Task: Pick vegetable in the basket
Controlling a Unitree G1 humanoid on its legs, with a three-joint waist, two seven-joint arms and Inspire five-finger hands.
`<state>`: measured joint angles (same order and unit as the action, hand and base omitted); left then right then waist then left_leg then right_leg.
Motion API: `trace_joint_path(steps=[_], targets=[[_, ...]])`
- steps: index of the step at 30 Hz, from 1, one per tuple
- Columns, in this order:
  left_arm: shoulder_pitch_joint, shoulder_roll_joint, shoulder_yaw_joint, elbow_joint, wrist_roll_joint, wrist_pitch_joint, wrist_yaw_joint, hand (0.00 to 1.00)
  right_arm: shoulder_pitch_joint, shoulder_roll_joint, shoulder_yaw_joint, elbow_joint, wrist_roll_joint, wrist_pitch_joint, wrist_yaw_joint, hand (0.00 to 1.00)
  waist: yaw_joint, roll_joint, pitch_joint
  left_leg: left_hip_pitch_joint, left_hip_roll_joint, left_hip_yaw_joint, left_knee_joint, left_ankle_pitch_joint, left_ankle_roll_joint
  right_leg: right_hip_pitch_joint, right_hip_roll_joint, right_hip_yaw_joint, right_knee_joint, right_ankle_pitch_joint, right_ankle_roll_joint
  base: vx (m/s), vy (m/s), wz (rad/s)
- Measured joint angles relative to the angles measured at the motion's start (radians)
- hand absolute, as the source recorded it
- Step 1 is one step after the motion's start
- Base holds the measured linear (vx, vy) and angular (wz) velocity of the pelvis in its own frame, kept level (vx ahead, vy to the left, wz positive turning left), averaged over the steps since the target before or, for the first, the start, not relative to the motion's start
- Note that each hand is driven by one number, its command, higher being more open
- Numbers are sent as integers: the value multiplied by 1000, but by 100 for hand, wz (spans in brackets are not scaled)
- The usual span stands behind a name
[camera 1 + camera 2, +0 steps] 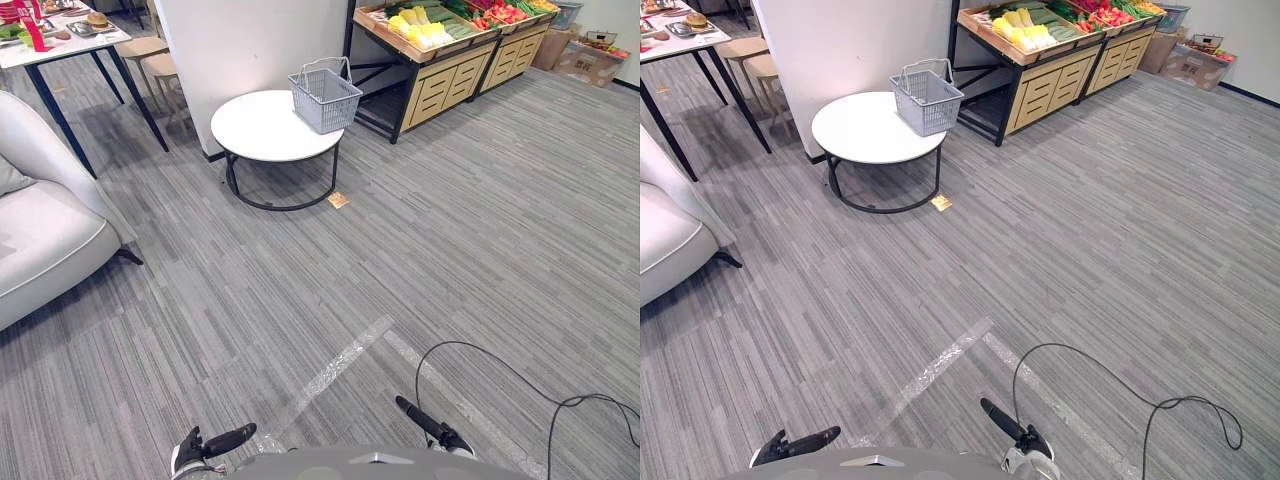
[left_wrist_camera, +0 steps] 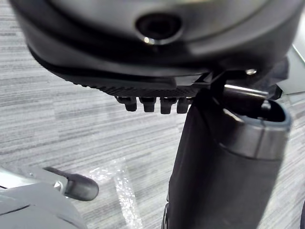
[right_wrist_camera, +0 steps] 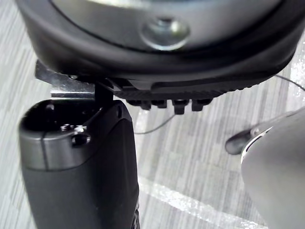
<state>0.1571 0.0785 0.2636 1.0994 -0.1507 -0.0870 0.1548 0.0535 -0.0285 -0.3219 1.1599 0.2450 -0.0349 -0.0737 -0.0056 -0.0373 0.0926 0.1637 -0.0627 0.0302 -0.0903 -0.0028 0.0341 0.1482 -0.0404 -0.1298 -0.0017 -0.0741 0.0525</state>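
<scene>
Left eye view: grey wire basket [image 1: 325, 110]

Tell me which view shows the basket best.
Left eye view: the whole basket stands on the round table, near the picture's middle. The right eye view shows it likewise; the wrist views face the floor.
</scene>
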Motion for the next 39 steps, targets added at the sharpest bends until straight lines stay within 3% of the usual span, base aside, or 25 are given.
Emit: trace_joint_path(steps=[13,39], targets=[[-2,24,-63,2,47,-1,-25,100,-21,0,18,5,-80,0,4,100,-3,-6,11,9,-9,3,0,1,0,21,-8,-9,-21,10,-3,3,-4,1],[-11,48,-132,23,47,-2,-31,100,-30,2,96,5,-83,-2,10,100,-1,-8,19,19,-12,15,0,3,-3,43,-10,-13,-44,20,3,-30,-19,0]])
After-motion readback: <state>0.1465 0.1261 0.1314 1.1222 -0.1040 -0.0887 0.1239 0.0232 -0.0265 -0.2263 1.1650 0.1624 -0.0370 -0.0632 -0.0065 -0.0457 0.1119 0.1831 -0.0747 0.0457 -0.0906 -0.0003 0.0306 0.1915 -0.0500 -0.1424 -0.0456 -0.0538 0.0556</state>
